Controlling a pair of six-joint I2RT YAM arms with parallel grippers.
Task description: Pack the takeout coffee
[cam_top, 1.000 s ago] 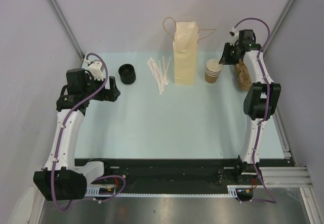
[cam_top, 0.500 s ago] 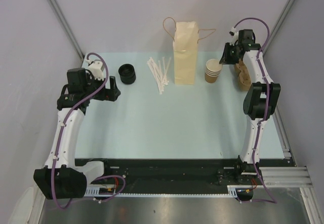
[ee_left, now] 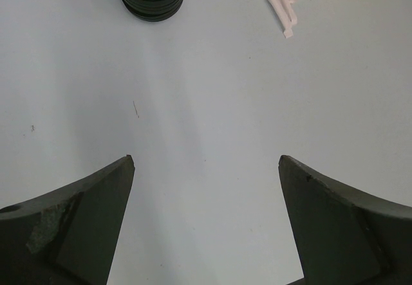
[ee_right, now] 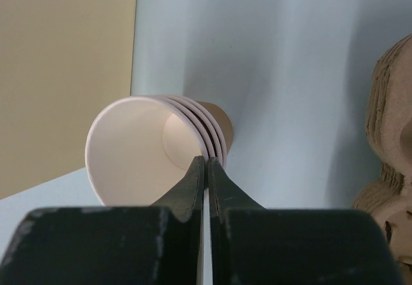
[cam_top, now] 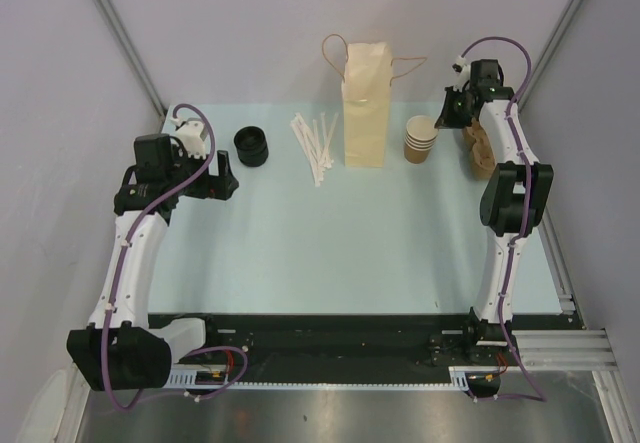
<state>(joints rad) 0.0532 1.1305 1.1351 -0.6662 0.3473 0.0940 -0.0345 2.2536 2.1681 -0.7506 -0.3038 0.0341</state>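
The left jaws hold nothing.
Left jaws wide open near left edge; right jaws closed on cups [ee_right: 129, 150], far-right corner.

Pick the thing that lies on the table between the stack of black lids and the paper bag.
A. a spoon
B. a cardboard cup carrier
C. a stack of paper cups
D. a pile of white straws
D: in the top view the white straws lie to the right of the black lids and to the left of the paper bag.
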